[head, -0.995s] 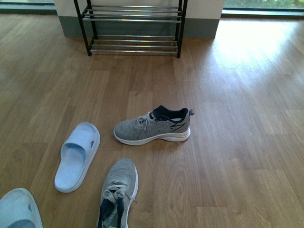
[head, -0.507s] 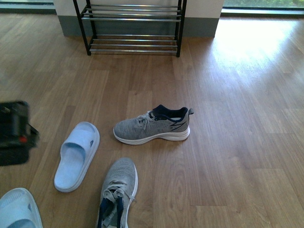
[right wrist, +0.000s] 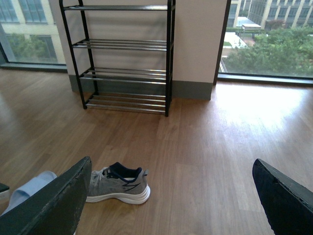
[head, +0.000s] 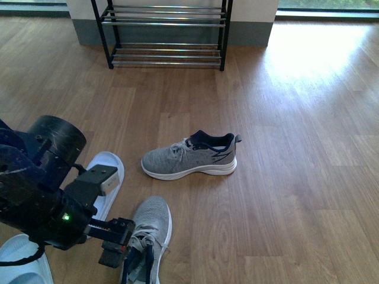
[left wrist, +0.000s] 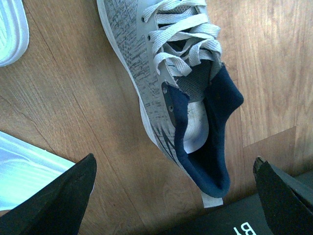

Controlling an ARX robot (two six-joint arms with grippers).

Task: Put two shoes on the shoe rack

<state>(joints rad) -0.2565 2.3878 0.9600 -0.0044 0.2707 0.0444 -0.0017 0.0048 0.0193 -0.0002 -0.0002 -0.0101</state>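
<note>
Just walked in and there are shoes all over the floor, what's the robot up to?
The robot's left gripper hangs open over the nearer grey sneaker at its feet, not gripping it yet. The other sneaker lies further out on the floor, and the shoe rack by the wall holds no shoes. Two blue slippers lie nearby.

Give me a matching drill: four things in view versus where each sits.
1. grey knit white-soled sneaker, toe away from robot
2. matching grey sneaker, toe to robot's left
3. black metal-framed shoe rack, chrome bars
4. pale blue plastic slide sandal nearer the rack

A. against the far wall
B. mostly covered by left arm
C. below the open left gripper
D. alone mid-floor

Pairs: 1-C, 2-D, 3-A, 4-B
</note>
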